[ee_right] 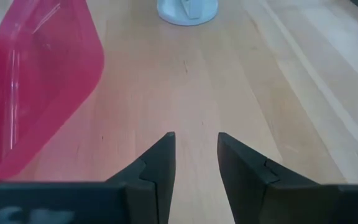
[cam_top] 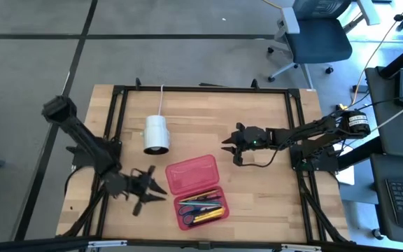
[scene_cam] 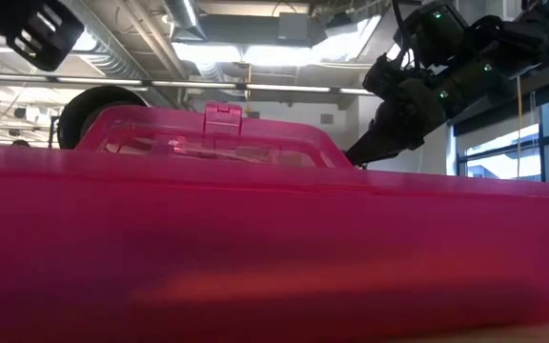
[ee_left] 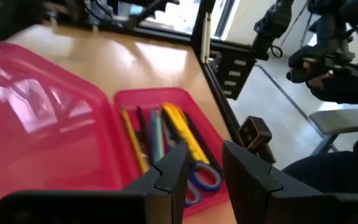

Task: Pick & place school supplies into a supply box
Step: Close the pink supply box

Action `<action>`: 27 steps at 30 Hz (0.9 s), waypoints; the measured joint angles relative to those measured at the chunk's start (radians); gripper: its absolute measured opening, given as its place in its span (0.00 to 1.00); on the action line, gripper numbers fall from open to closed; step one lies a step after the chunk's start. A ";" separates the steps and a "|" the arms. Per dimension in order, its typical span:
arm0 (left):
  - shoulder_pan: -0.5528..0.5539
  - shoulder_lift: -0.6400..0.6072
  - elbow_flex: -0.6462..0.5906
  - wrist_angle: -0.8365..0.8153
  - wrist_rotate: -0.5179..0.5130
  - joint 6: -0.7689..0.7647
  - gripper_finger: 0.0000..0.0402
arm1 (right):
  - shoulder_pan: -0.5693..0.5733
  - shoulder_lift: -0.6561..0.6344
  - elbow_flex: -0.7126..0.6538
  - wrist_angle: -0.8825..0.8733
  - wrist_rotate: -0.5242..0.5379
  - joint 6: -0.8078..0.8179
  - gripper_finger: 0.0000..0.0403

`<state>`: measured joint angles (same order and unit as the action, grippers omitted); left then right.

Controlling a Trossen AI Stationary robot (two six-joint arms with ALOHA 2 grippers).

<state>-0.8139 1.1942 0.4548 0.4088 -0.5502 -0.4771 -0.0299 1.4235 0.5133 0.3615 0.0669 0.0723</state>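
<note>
One red pencil case (cam_top: 200, 192) lies open at the table's (cam_top: 208, 112) front edge, lid back, holding several pencils (ee_left: 131, 138) and pens and one pair of blue-handled scissors (ee_left: 202, 177); one white cylinder (cam_top: 157, 133) stands behind it. No supplies show loose on the table, so packing looks finished and the next move likely calls for closing the lid. Left gripper (cam_top: 152, 192) is just beside the case, right gripper (cam_top: 229, 148) is near the lid's far corner, both with fingers narrowly apart and empty.

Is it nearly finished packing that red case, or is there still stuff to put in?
Mostly done, it seems. Pencils, pens and the blue-handled scissors already lie in the red case, and I see no loose supplies on the table. Nothing is in hand: the left gripper, beside the case, and the right gripper, farther off, are both open and empty. The lid lies open, so closing it may remain.
</note>
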 joint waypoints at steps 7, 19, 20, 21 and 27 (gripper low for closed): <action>0.000 0.264 0.168 0.016 0.003 -0.140 0.24 | 0.000 0.000 0.000 0.000 0.000 0.014 0.30; 0.029 0.632 0.385 0.068 -0.016 -0.388 0.24 | 0.000 0.000 0.000 0.000 0.000 0.021 0.30; 0.036 0.656 0.396 0.068 -0.022 -0.412 0.24 | 0.000 0.001 0.000 0.000 0.000 0.015 0.30; 0.041 0.680 0.407 0.068 -0.030 -0.435 0.24 | 0.000 0.000 0.000 -0.001 0.000 0.002 0.30; 0.078 0.798 0.470 0.090 -0.049 -0.577 0.23 | 0.000 0.001 0.001 -0.022 0.000 -0.032 0.30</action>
<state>-0.7362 1.9921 0.9244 0.4984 -0.5995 -1.0538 -0.0299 1.4242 0.5146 0.3392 0.0666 0.0402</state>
